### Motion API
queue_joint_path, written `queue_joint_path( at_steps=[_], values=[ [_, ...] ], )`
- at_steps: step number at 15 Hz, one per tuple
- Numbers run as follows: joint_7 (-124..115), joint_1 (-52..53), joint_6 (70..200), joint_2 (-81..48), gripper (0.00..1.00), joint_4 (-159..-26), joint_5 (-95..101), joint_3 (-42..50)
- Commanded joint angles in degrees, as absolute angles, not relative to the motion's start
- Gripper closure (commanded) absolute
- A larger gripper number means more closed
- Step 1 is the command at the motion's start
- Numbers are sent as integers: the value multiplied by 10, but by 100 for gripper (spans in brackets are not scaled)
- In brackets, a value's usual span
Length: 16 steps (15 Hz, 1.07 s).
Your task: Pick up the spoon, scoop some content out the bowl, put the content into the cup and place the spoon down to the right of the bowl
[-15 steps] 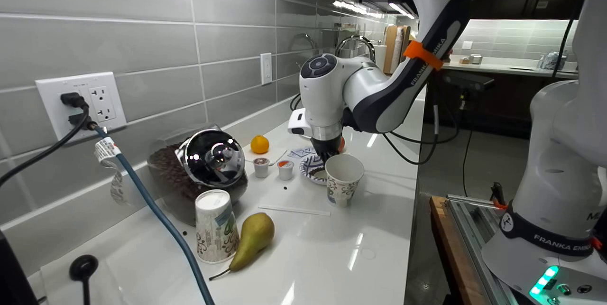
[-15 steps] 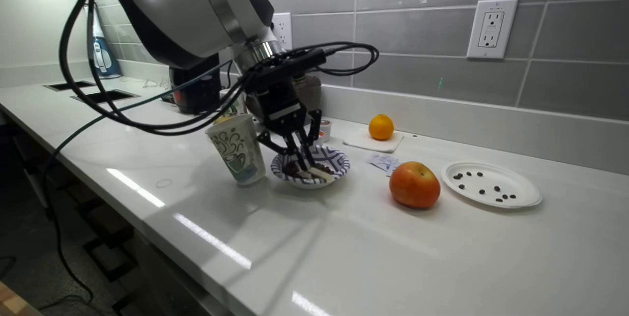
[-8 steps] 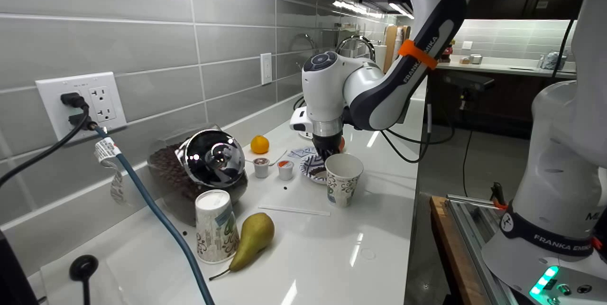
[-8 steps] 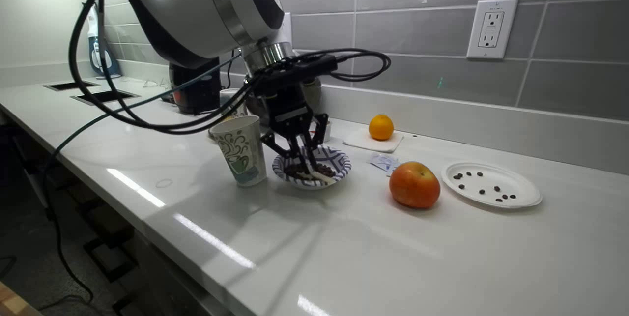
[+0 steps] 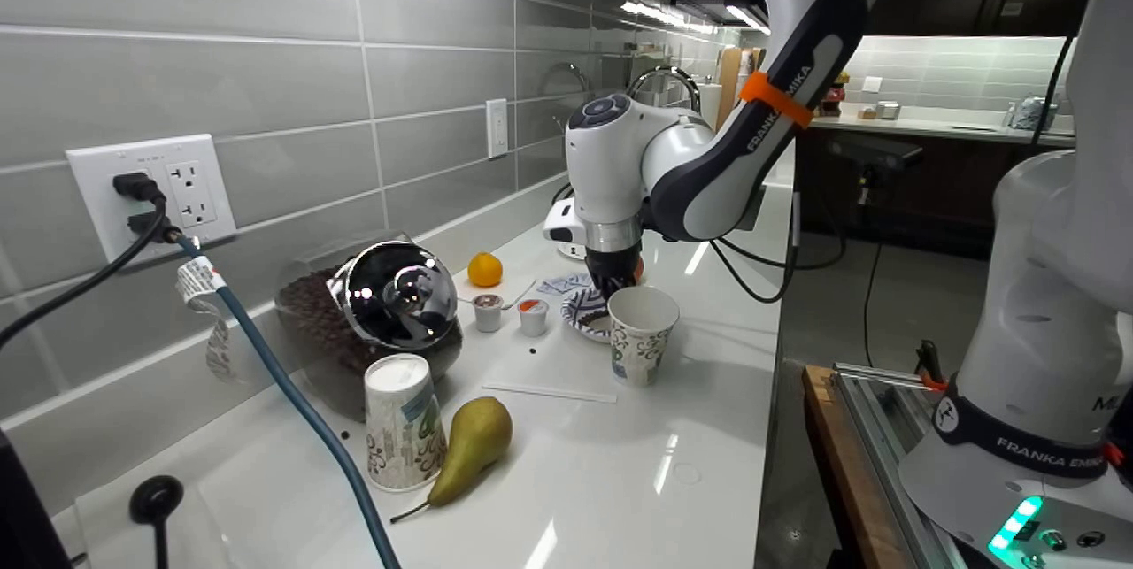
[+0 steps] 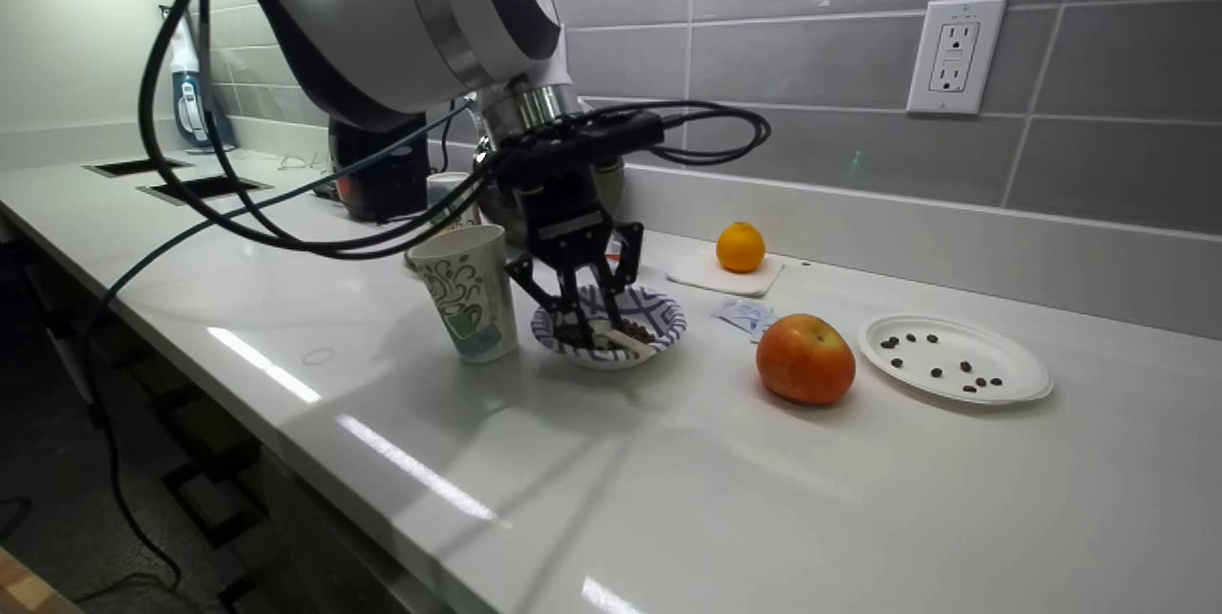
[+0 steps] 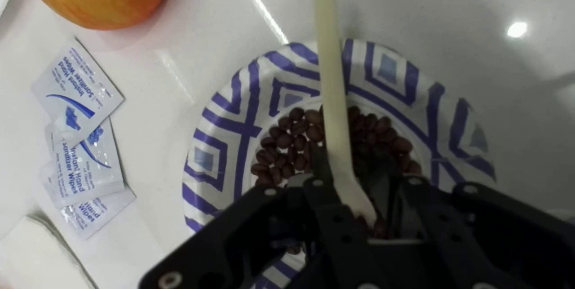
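Looks to be at the picking-up step, with no grip yet on the spoon (image 7: 331, 91); has the pincer (image 6: 600, 326) low inside the patterned bowl (image 7: 224, 122), parted only a little way, astride the spoon and, to judge by the gap beside it in the wrist view, not clamped on it; find the spoon lying over dark beans (image 7: 287, 138), with one end reaching out past the rim and the other, presumably for scooping, hidden under the pincer; find the cup (image 6: 465, 294) upright on the bench (image 6: 668, 499), just beside the bowl; cannot tell from here about any beans at the bottom of the cup.

Calls next for closing squarely on the spoon, without shoving it deeper or tipping the bowl; probably needs a firm hold against twisting, given so narrow a handle; then calls for dipping the scooping end under the beans, lifting level, and crossing to the cup without knocking its rim; leaves for last, after emptying into the cup, laying the spoon on the bench to the right of the bowl, seemingly on the side of the red-orange fruit (image 6: 805, 361); judged on the spoon's present place, should not count that last step as done.
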State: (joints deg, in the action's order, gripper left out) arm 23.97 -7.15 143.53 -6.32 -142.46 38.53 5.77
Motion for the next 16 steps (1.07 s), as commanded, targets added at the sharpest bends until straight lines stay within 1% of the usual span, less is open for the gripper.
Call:
queue_joint_path(
  at_steps=[1,2,3,4,5,6,10,12,13,16],
  values=[
    [260,-78,1445,-64,43,-1436,364,62],
    [260,-79,1445,-64,39,-1437,364,63],
    [257,-79,1446,-63,39,-1439,366,65],
    [256,-80,1445,-62,48,-1440,368,67],
    [255,-81,1446,-60,60,-1442,368,68],
    [252,-81,1445,-58,66,-1443,372,69],
    [246,-81,1441,-53,96,-1444,378,73],
    [245,-81,1440,-50,100,-1445,379,74],
    [247,-81,1440,-49,97,-1445,378,74],
    [251,-80,1442,-54,96,-1444,373,72]
  ],
)
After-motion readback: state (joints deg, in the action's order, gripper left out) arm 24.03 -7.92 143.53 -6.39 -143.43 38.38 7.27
